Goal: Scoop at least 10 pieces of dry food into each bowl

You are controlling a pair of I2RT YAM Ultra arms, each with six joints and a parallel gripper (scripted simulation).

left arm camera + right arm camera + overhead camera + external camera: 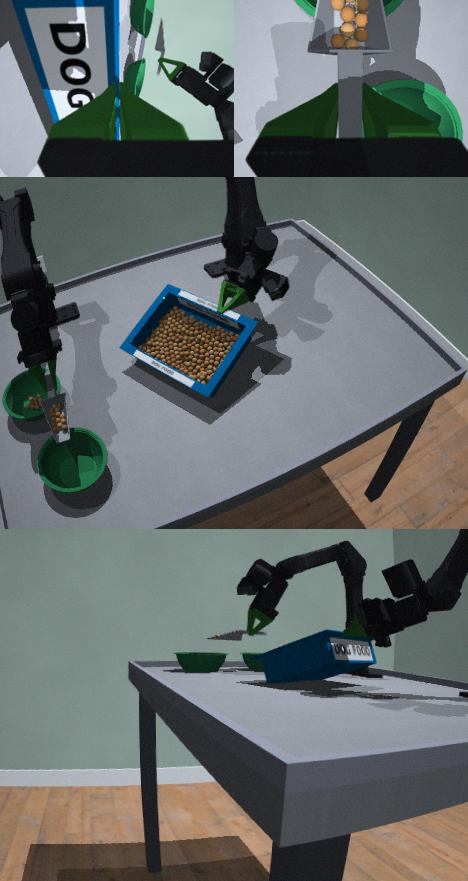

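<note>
so far, near the left edge of the worktop (300, 402) (280, 719) (20, 99) (254, 71), the near bowl (55, 474) (201, 663) (142, 17) (303, 5) shows no food. above it, the right gripper (51, 384) (251, 633) (159, 59) (350, 88) grips the loaded scoop (49, 412) (232, 636) (160, 41) (350, 67). the far bowl (15, 397) (252, 661) (135, 77) (455, 118) has some; ten is unclear. toward the far edge, the left gripper (220, 311) (356, 631) (118, 88) pinches the tilted box (230, 362) (300, 654) (112, 51). pouring, levelling and laying down remain.

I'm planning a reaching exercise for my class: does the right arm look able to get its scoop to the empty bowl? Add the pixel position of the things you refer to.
Probably yes. The right claw (48, 387) (251, 633) (159, 59) (350, 88) grips the scoop (63, 437) (232, 636) (160, 41) (350, 95), whose tip overlaps the empty bowl (65, 459) (201, 663) (142, 20) (305, 8) from above, and nothing visible blocks the gap.
</note>
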